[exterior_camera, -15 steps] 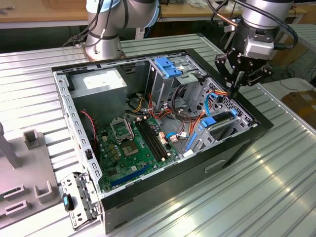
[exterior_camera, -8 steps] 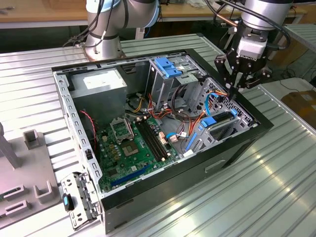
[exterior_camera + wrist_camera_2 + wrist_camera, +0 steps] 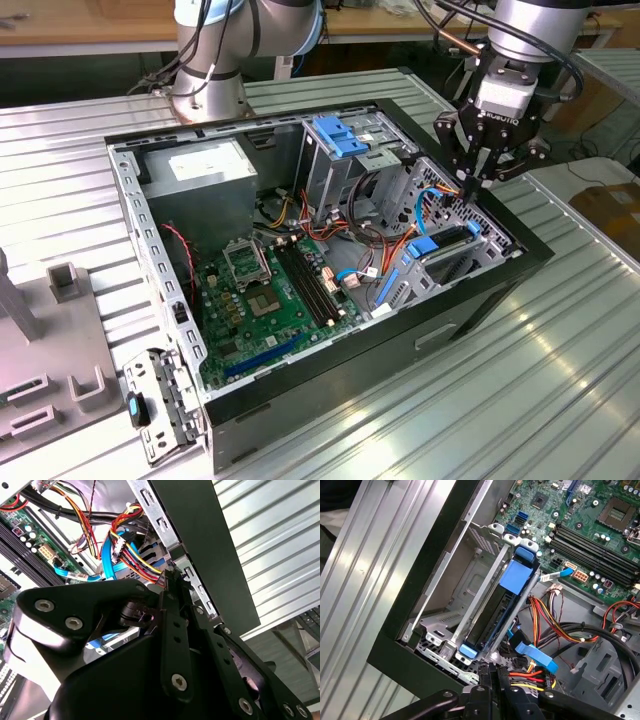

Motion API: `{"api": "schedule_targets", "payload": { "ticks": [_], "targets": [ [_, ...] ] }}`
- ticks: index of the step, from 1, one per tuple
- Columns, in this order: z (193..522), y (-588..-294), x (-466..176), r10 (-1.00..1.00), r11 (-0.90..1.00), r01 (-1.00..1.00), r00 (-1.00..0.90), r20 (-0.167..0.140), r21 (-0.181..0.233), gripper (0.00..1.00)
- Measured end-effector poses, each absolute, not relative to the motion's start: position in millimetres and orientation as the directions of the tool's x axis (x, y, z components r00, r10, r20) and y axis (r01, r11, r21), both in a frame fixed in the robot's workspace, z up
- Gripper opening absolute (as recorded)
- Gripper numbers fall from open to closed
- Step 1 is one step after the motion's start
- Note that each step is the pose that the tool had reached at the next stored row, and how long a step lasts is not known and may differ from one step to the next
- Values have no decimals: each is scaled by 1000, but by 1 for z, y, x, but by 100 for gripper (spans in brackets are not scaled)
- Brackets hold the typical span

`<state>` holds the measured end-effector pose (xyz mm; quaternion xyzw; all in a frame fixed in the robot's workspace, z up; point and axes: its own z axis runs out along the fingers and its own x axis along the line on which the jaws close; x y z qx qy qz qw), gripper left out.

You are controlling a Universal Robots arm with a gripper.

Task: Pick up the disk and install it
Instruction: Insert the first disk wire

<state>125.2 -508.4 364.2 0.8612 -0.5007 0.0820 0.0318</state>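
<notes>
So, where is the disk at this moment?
The disk stands on edge in the metal cage at the exterior view's right of the computer case, just below the gripper.

We had the ext. view set high, off the arm, looking down obliquely over the whole open PC case (image 3: 330, 385) on the table (image 3: 520, 400). Both wrist cams sat v. close behind the gripper (image 3: 172, 582), on opposing sides, facing into the case's drive-bay corner. All 3 views shared the motherboard (image 3: 270, 300).
</notes>
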Motion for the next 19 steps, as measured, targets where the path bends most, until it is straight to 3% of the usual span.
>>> {"api": "schedule_targets", "payload": {
  "ticks": [10, 19],
  "targets": [
    [364, -508, 125, -860, -491, -871, 480, 173, -27, 16],
    [364, -508, 125, -940, -303, -953, 294, 173, -27, 16]
  ]
}}
